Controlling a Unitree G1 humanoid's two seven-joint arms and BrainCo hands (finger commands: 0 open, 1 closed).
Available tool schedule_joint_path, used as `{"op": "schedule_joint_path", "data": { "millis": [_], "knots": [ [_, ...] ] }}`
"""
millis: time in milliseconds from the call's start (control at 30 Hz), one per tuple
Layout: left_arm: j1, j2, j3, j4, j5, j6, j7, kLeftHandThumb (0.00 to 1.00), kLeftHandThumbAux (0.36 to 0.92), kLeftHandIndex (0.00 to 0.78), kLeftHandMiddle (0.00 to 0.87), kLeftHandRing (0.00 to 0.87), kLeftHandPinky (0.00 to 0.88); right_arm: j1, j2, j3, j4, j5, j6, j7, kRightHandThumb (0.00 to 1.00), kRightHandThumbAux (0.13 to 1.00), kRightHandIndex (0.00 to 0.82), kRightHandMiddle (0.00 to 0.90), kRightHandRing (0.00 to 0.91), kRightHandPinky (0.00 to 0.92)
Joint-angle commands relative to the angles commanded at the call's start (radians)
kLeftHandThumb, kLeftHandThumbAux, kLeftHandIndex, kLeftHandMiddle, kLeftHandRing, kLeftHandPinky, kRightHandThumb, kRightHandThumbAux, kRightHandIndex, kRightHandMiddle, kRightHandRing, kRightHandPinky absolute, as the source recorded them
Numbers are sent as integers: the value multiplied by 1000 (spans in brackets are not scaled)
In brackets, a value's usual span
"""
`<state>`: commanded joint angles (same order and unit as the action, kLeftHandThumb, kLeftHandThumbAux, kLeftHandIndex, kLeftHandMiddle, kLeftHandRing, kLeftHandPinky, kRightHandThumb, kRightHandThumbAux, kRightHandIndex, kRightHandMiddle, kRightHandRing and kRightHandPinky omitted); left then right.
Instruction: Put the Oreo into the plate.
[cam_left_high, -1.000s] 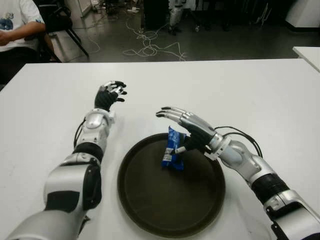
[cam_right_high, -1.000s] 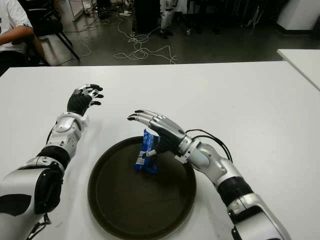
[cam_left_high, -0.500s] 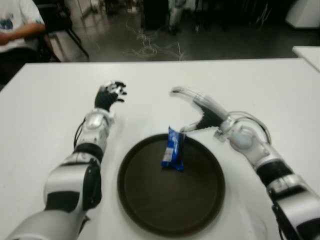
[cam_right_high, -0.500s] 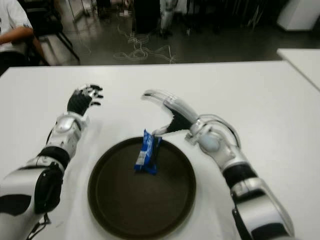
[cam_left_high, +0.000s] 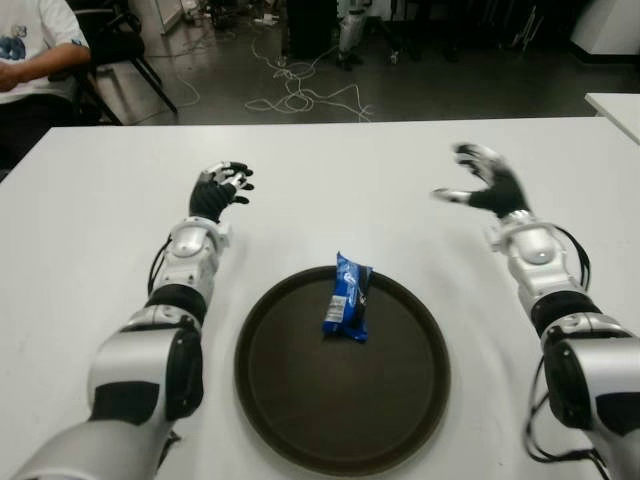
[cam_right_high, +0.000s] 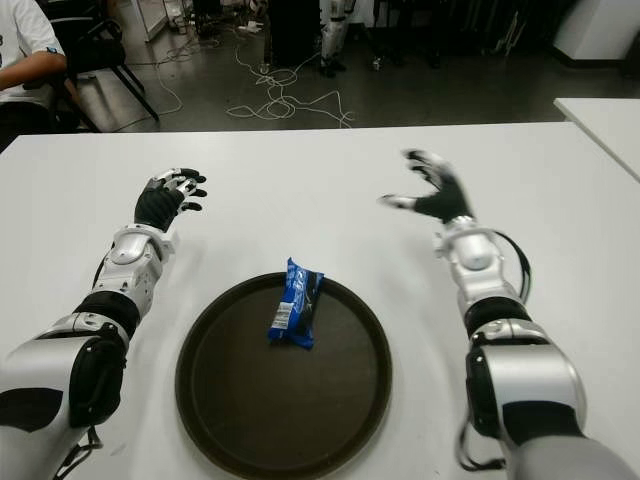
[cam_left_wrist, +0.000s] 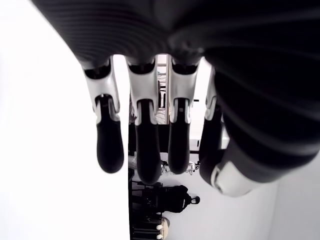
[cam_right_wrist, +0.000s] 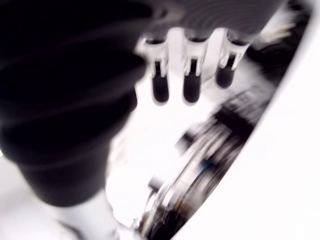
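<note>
A blue Oreo packet (cam_left_high: 347, 298) lies in the round dark plate (cam_left_high: 300, 400) near its far rim, with no hand touching it. My right hand (cam_left_high: 484, 183) is held out over the white table (cam_left_high: 330, 180) to the far right of the plate, fingers spread and holding nothing. On the far left of the plate my left hand (cam_left_high: 222, 186) shows with its fingers loosely extended and nothing in them; its fingers (cam_left_wrist: 142, 145) hang relaxed in the left wrist view.
A seated person (cam_left_high: 30, 50) is at the far left beyond the table. Cables (cam_left_high: 300, 95) lie on the dark floor behind the table. A second white table corner (cam_left_high: 615, 105) shows at the right edge.
My right hand let go of the Oreo packet, which now lies in the plate, and swung away up and to the right. The left hand has not moved.
</note>
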<state>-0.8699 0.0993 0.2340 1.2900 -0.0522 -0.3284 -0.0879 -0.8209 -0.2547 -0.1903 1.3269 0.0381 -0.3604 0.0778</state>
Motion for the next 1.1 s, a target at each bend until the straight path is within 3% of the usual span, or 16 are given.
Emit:
{"op": "schedule_joint_path", "data": {
  "millis": [167, 367, 833, 1100],
  "knots": [
    [1, 0, -1, 2, 1, 0, 0, 675, 720, 402, 367, 416, 491, -14, 26, -40, -6, 30, 103, -63, 163, 920, 250, 261, 248, 280],
    [1, 0, 2, 2, -2, -1, -10, 676, 721, 401, 366, 421, 503, -36, 64, -16, -20, -5, 161, -145, 184, 933, 250, 276, 288, 351],
    [0, 3, -7, -1, 5, 3, -22, 673, 723, 400, 356, 408, 494, -15, 77, 22, -27, -45, 127, -142, 178, 958, 270, 305, 334, 399],
    [-2, 5, -14, 1, 8, 18, -16, 673, 724, 398, 344, 389, 470, -7, 78, 36, -29, -54, 100, -125, 106, 957, 272, 304, 329, 385]
  ]
}}
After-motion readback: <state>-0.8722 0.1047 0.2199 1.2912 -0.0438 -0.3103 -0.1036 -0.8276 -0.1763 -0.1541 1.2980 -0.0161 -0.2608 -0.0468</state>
